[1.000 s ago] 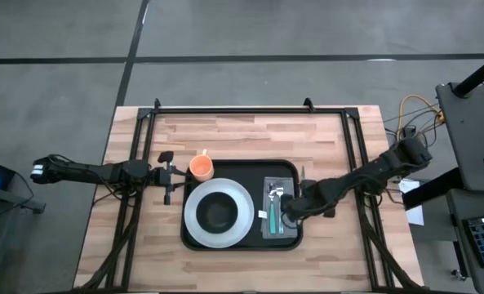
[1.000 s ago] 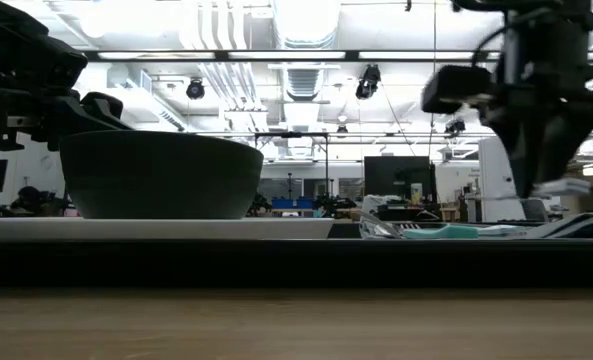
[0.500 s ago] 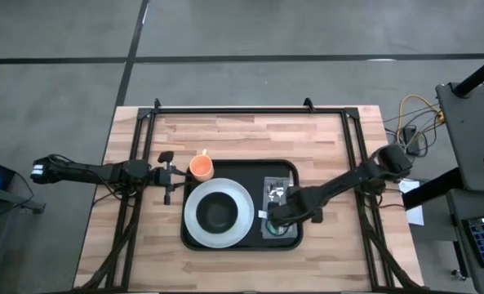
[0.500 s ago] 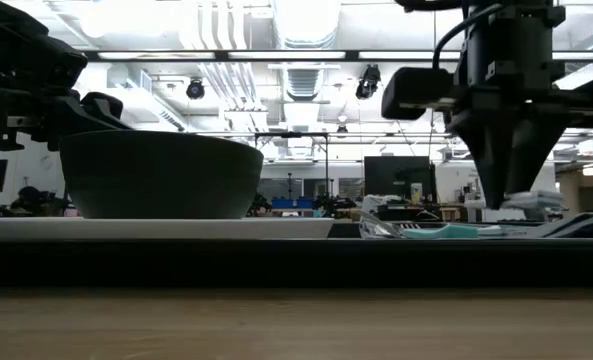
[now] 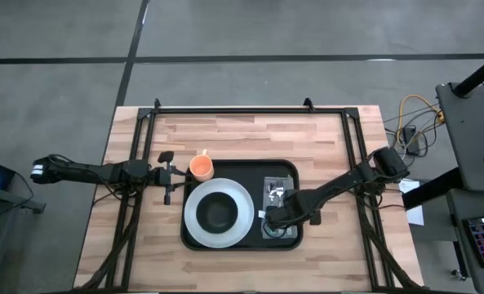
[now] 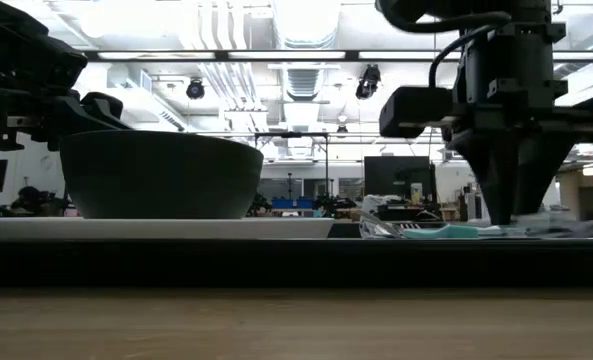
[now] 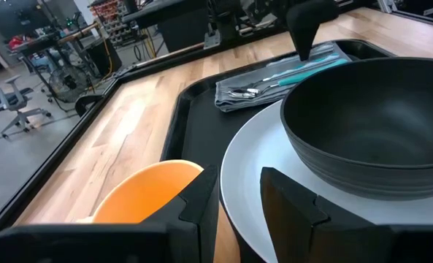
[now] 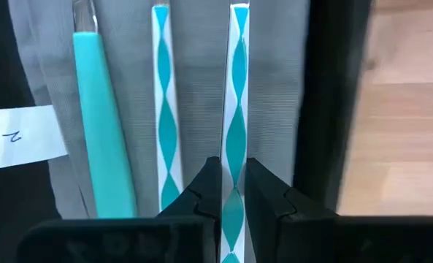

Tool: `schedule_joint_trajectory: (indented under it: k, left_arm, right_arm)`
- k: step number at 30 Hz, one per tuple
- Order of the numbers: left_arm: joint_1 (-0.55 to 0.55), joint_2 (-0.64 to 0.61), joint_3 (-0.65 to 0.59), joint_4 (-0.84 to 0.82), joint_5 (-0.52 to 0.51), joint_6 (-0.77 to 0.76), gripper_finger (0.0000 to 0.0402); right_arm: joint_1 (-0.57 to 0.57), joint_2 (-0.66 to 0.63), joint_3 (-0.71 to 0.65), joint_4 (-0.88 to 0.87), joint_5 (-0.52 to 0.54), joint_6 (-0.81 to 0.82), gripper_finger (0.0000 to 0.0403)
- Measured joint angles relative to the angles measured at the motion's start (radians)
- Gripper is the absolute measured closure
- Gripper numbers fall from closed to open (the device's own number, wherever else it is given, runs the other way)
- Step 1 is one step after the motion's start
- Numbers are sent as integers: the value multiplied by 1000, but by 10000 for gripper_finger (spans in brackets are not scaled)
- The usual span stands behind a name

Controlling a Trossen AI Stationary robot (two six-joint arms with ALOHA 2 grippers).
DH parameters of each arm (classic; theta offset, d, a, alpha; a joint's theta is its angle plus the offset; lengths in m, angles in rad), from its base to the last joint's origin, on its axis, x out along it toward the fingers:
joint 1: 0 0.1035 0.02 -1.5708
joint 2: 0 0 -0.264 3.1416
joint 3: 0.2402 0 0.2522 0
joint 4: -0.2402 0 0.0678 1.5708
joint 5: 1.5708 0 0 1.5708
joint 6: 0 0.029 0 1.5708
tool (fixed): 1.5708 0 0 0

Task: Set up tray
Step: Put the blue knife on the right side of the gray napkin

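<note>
Right gripper (image 8: 232, 191) pinching striped handle (image 8: 235, 109) on napkin (image 8: 128, 88).

- The tray (image 5: 240, 173) lies at the middle of the table (image 5: 225, 135).
- A plate (image 5: 197, 219) fills the tray's left half, and a bowl (image 5: 218, 213) sits in its middle.
- A napkin (image 5: 268, 196) lies along the tray's right side, with three pieces of cutlery (image 8: 165, 124) side by side on it.
- A cup (image 5: 201, 167) stands on the tray's rear left corner, near the plate.
- The right gripper (image 5: 268, 218) is over the napkin's front end, one handle between its fingers.
- The left gripper (image 5: 170, 174) is left of the cup, over the table.
</note>
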Motion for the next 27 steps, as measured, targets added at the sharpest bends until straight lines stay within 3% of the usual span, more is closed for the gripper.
schedule_joint_trajectory:
  k: [23,27]
  left_arm:
    - [0,0,0,0,0,0,317]
    - [0,0,0,0,0,0,317]
  right_arm:
    - [0,42,-11,34,-1,-23,378]
    - [0,42,-11,33,0,4,346]
